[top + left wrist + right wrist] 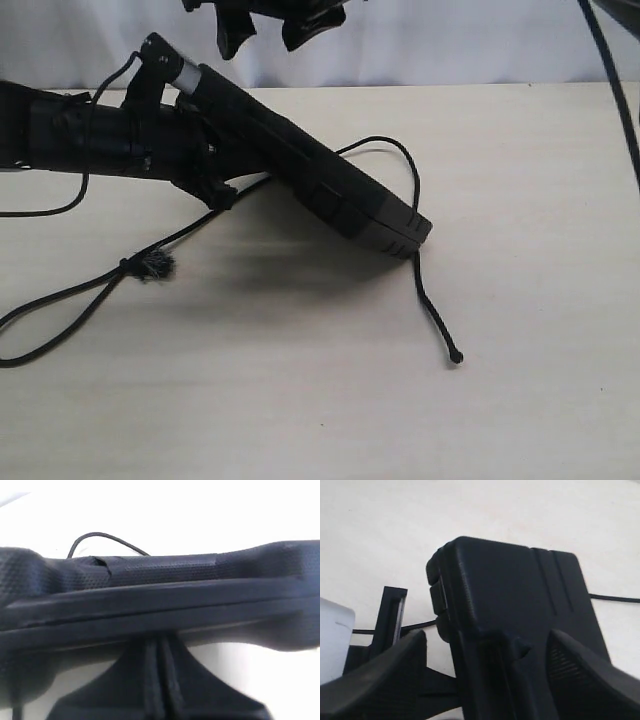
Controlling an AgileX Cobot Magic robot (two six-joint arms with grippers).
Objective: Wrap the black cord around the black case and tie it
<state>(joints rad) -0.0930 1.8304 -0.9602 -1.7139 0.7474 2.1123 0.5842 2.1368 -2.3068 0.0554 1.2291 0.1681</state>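
The black case (320, 170) stands tilted, its left end lifted on my left arm and its right corner on the table. My left gripper (218, 192) sits under the raised end, and its fingers (160, 680) are pressed shut below the case's edge (160, 600). No cord lies between them. The black cord (190, 235) runs from the lower left past its frayed knot (152, 265), goes under the case, loops out behind it (400, 150) and ends in a knobbed tip (457, 357). My right gripper (268, 35) hangs open above the case, its fingers clear of the case (510, 605).
A thick robot cable (612, 90) hangs down at the far right. A thin arm cable (60, 208) loops over the table at the left. The pale wooden table (540, 300) reaches to a white backdrop behind.
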